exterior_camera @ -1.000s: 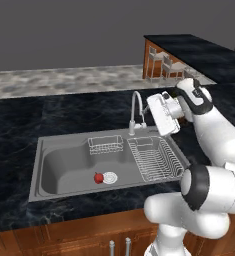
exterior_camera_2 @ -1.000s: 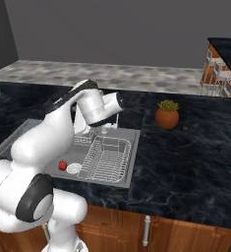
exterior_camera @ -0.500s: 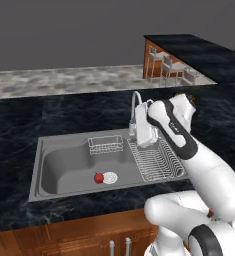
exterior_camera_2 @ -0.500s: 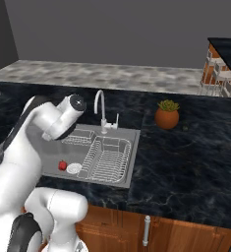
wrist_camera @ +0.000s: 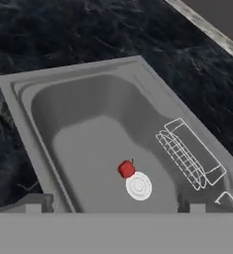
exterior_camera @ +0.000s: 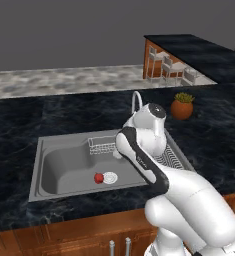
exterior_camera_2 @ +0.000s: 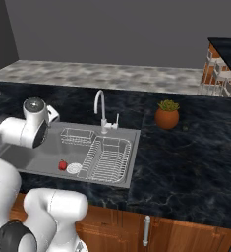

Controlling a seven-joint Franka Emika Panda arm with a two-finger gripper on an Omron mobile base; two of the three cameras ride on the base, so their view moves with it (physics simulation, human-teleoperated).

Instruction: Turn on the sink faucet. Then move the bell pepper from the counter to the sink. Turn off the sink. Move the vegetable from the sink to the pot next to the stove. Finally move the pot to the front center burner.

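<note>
- Red bell pepper (wrist_camera: 126, 169) already lies on the floor of the sink (wrist_camera: 19, 99), touching the white drain disc (wrist_camera: 138, 186), so we judge the move from the tabletop (exterior_camera_2: 186, 162) to the basin done.
- We see no water running from the faucet (exterior_camera_2: 100, 106), so we take the tap to be off, though we cannot be sure from these renders.
- What is left, by our reckoning: lift the pepper out, put it in the pot by the stove, then carry that pot to the front centre burner.
- Our claw (wrist_camera: 114, 211) hangs above the basin with its jaws spread wide and nothing between them; its two grey tips (wrist_camera: 38, 201) frame the lower edge of the hand view.
- The pepper sits below and ahead of the claw, roughly in line with the gap, well apart from the tips.
- The wire basket (wrist_camera: 190, 154) lies ahead and to one side of the claw, against the sink wall.
- The arm (exterior_camera: 139, 155) folds over the near rim, its wrist bent down towards the basin, in front of the dish rack (exterior_camera_2: 107, 157).
</note>
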